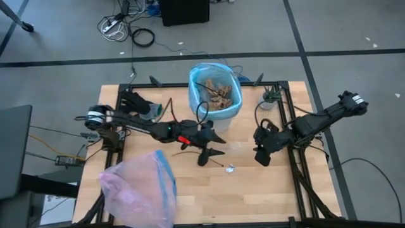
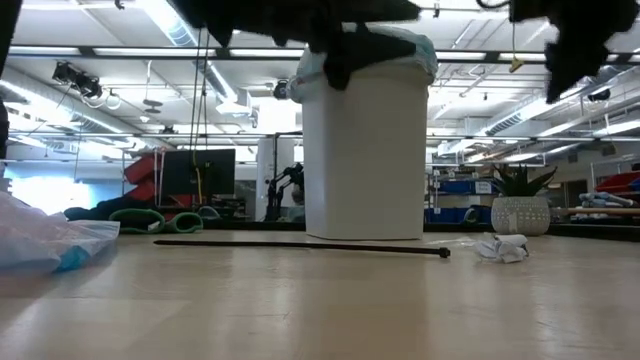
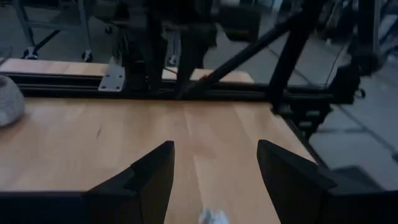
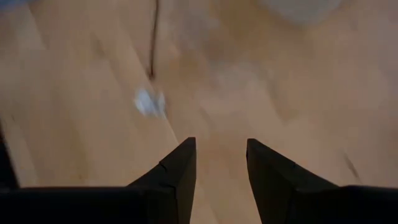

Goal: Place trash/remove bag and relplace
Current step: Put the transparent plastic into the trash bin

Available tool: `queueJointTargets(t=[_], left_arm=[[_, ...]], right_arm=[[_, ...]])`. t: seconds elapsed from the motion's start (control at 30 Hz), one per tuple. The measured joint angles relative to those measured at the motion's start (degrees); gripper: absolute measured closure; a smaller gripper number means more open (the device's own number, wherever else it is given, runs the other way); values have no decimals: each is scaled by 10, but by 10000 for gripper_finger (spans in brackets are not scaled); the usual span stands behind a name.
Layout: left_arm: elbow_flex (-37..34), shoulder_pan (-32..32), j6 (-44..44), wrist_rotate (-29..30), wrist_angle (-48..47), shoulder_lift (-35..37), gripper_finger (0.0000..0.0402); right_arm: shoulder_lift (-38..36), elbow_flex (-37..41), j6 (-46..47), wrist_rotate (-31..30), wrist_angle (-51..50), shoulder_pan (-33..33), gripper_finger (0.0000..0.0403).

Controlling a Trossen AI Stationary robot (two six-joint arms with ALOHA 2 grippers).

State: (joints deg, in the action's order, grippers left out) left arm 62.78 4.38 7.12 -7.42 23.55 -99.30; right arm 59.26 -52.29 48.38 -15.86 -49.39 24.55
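A white bin (image 2: 365, 150) stands at the table's far middle, lined with the light-blue bag (image 1: 197, 75), whose rim folds over the bin's edge. Brown leaf trash (image 1: 218, 94) lies inside it. On the table in front of the bin lie a small crumpled clear wrapper (image 1: 229, 168) and a thin black cable tie. My left gripper (image 1: 214, 147) hovers open just in front of the bin, with the wrapper (image 3: 213, 216) below and between its fingers. To the right of the wrapper (image 4: 149, 102), my right gripper (image 1: 261, 158) is open and tilted down, holding nothing.
A pale pink translucent bag (image 1: 139, 187) with a blue band lies at the near left. A small potted plant (image 1: 271, 98) stands at the far right, and a grey object (image 1: 150, 113) sits at the far left. Bare wood lies near the front edge.
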Motion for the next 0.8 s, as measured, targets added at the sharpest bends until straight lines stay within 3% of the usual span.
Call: queueJointTargets(t=[0.13,0.27,0.8], left_arm=[[0,-2,52,10,102,-54,165],[1,-3,85,59,109,-91,165],[1,-2,139,172,-149,-111,165]], right_arm=[[0,47,0,19,14,13,275],[0,85,-4,21,41,16,275],[0,121,-85,-39,57,-18,275]])
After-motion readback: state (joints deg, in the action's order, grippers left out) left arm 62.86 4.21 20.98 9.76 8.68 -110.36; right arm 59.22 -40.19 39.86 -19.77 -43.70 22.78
